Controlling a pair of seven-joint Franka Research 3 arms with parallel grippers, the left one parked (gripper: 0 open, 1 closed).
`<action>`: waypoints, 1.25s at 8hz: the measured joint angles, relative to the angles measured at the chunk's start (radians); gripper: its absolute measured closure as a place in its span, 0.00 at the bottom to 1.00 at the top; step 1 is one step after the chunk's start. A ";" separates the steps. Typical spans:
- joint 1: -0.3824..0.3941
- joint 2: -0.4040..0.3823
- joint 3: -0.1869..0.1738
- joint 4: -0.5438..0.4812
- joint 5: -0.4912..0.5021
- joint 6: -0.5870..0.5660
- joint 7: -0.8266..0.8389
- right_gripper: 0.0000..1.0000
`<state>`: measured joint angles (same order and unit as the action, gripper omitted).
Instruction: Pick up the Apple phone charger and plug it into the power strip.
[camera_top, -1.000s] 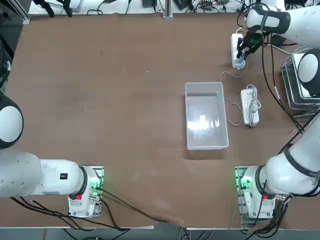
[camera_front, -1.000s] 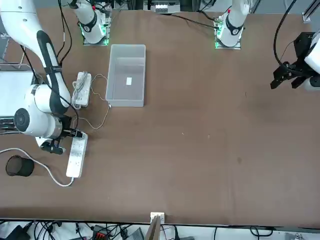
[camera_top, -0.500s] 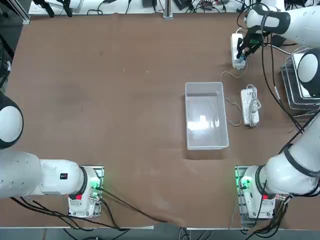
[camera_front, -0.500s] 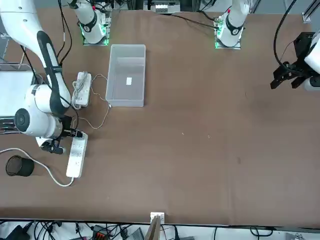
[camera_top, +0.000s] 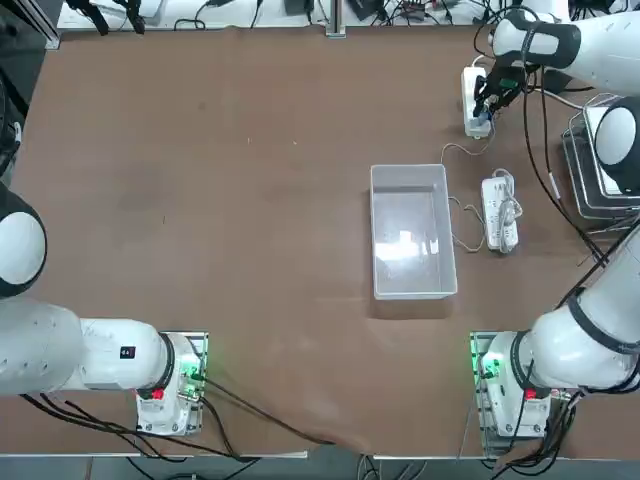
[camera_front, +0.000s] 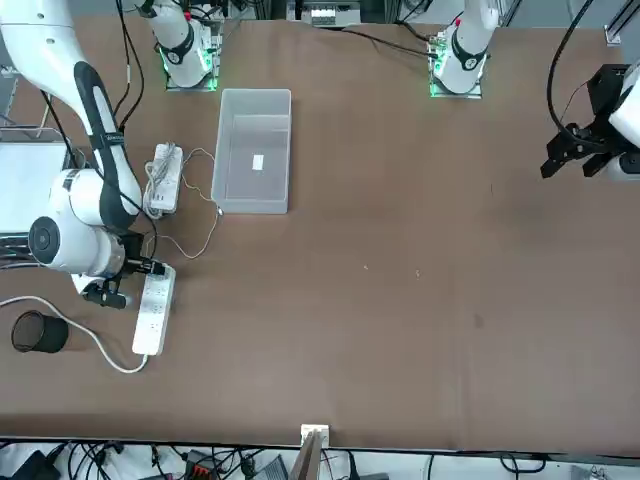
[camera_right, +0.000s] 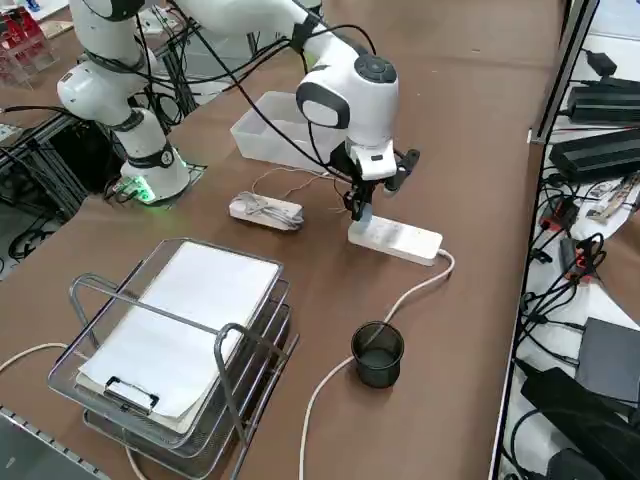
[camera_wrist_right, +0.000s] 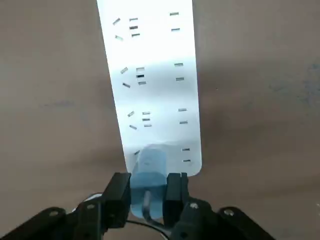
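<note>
I see my right tool (camera_wrist_right: 148, 197) at the far right part of the brown counter (camera_top: 250, 200), right over one end of the power strip (camera_wrist_right: 150, 80). The tool points down. Its two black fingers (camera_wrist_right: 118, 192) are squeezed on the Apple phone charger (camera_wrist_right: 148, 185), one finger on each side. The little pale cube sits at the end of the strip, on top of the last sockets. I cannot tell if its pins are all the way in. The other sockets along the strip are bare.

From the side I see the tool (camera_right: 366, 195) low over the near end of the power strip (camera_right: 397, 238). A thick white cord (camera_right: 400, 300) runs from the strip's other end across the counter. A small black cup (camera_right: 378, 353) stands near that cord. A wire tray (camera_right: 180, 340) with white paper in it sits at the counter's corner.

From above, a thin white cable (camera_top: 455, 205) trails from the charger past a clear plastic bin (camera_top: 410, 232). A second white strip (camera_top: 499, 214), wrapped in thin wires, lies just beside the bin. It is apart from the power strip (camera_top: 475, 98) that I am working at.
</note>
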<state>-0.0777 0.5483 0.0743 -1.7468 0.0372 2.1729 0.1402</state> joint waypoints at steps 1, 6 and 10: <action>0.000 0.000 0.000 0.000 0.000 0.001 0.000 0.64; 0.000 0.004 0.001 0.001 0.000 0.014 -0.001 0.64; 0.000 0.005 0.001 0.001 0.000 0.016 -0.002 0.64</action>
<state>-0.0777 0.5536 0.0752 -1.7458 0.0372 2.1884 0.1386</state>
